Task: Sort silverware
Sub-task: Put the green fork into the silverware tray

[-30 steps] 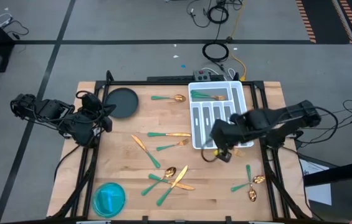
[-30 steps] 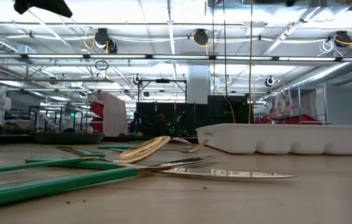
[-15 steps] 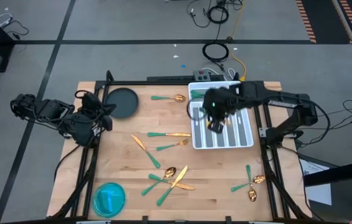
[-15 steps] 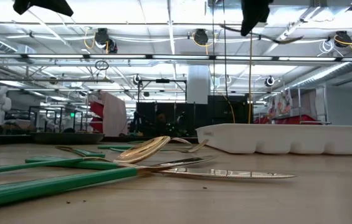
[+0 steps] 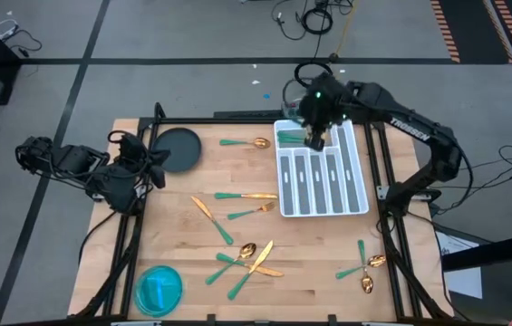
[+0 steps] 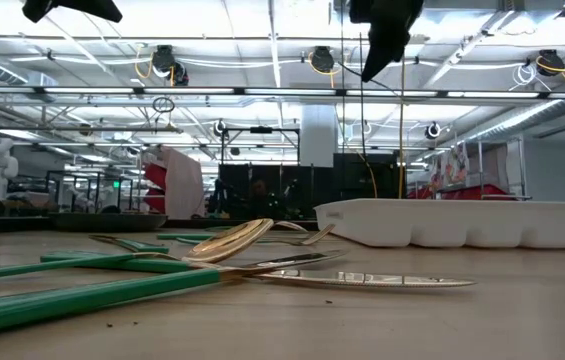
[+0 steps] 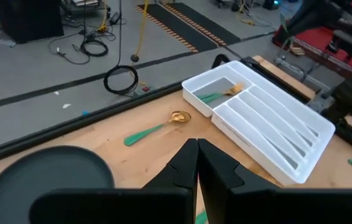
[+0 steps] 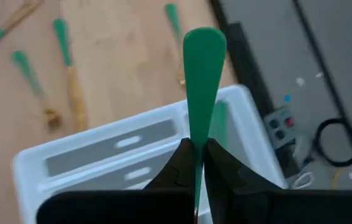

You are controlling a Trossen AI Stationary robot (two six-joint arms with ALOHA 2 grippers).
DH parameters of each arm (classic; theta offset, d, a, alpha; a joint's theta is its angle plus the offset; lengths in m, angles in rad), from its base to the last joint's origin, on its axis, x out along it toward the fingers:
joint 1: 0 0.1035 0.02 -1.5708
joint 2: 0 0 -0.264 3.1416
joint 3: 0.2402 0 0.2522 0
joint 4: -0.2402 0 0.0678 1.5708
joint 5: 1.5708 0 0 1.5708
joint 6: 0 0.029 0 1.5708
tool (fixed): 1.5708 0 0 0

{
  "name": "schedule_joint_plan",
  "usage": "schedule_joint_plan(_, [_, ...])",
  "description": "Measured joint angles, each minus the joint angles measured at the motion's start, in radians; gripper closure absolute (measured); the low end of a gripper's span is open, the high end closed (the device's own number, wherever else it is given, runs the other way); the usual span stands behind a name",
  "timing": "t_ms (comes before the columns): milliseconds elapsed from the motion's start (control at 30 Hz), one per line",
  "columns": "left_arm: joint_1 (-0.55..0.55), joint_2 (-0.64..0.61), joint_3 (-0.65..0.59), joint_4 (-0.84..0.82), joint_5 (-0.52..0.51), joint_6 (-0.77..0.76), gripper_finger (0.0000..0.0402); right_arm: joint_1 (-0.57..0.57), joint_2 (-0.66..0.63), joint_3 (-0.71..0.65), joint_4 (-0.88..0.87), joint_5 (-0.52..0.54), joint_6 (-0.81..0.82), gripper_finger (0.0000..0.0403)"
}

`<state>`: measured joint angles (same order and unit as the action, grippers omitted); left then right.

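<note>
Overhead, right gripper point(image 5: 315, 136) pinches one utensil point(image 8: 203, 81); one tray point(image 5: 357, 195)

Teal-handled silverware point(image 6: 112, 285) was seen lying crossed on the bench point(image 6: 482, 320) in the foreground, gold heads gleaming at the middle. A white tray point(image 6: 462, 222) was set farther back on the right. High above it, the right claw point(image 6: 382, 45) was hung pointing downward. The left arm point(image 6: 67, 10) was glimpsed at the top left corner.
</note>
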<state>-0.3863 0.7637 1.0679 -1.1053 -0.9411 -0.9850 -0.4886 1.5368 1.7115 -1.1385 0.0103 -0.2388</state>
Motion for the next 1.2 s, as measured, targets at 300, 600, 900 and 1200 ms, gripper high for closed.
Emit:
schedule_joint_plan(300, [0.000,0.020,0.000,-0.001,-0.068,-0.056,0.0384,-0.193,0.026,0.000,0.141,-0.113,-0.170,0.0402])
schedule_joint_plan(600, [0.000,0.038,0.000,-0.001,-0.072,-0.058,0.0384,-0.287,0.182,0.000,0.155,-0.148,-0.299,0.0402])
schedule_joint_plan(900, [0.000,0.040,0.000,-0.002,-0.089,-0.058,0.0384,-0.306,0.277,0.000,0.113,-0.145,-0.490,0.0402])
schedule_joint_plan(1200, [0.000,0.039,0.000,-0.003,-0.123,-0.058,0.0384,-0.307,0.331,0.000,0.088,-0.143,-0.571,0.0402])
